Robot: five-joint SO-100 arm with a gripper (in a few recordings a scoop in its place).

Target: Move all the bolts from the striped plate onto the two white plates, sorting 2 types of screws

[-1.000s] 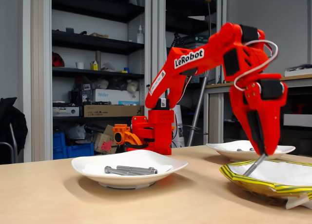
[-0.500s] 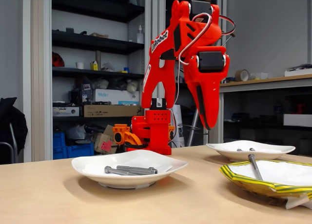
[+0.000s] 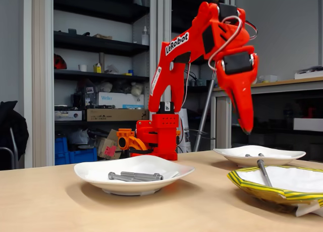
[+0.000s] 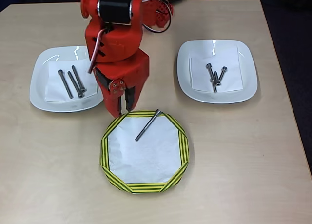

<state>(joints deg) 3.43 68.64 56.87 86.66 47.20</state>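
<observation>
**Where everything sits on your table**

In your overhead view, the striped plate [image 4: 145,185] lies nearest the lower edge, with one long bolt [image 4: 147,125] in its upper part. Behind it, the left plate [image 4: 39,82] holds three long bolts [image 4: 71,82], and the right plate [image 4: 246,72] holds three short bolts [image 4: 215,77]. Your gripper [image 4: 123,106] hangs between the two plates, just above the striped plate's upper left rim.

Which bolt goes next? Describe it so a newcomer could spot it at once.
Find the striped plate, the yellow-rimmed one nearest the table's front edge in the overhead view. On its white inside lies one long slim bolt, slanting toward the upper rim. It is alone there; every other bolt sits on a plain white plate.
</observation>
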